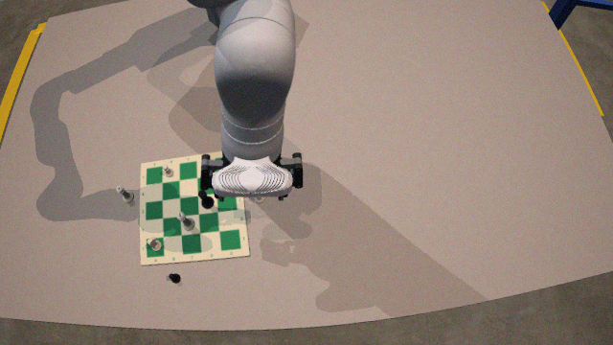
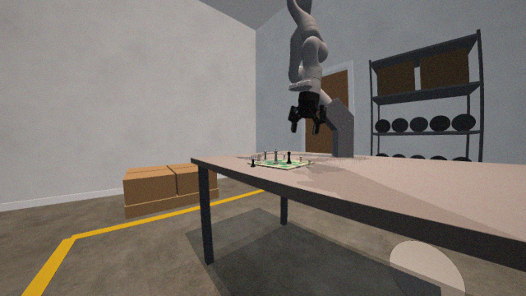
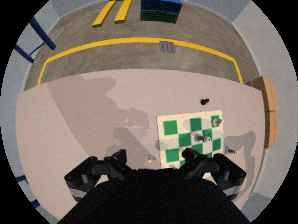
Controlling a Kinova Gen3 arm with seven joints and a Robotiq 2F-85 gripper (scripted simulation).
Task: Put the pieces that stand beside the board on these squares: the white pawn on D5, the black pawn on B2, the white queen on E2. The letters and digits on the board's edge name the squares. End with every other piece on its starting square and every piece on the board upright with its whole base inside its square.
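Below my gripper (image 1: 251, 194) (image 2: 305, 131) (image 3: 155, 155), I see a matt, fine-grained tabletop (image 1: 407, 144) (image 2: 411, 181) (image 3: 90, 115); the arm (image 1: 254, 57) (image 2: 314, 53) above looks smooth, softly glossy.

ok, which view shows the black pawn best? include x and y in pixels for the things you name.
Top: the black pawn (image 1: 175, 278) (image 2: 253, 163) (image 3: 204, 101) stands unobstructed off the board's near edge. Exterior shows its upright side profile, small. Wrist shows it small too, beyond the board.

Pieces on and beside board (image 1: 242, 249) (image 2: 288, 168) (image 3: 161, 131)
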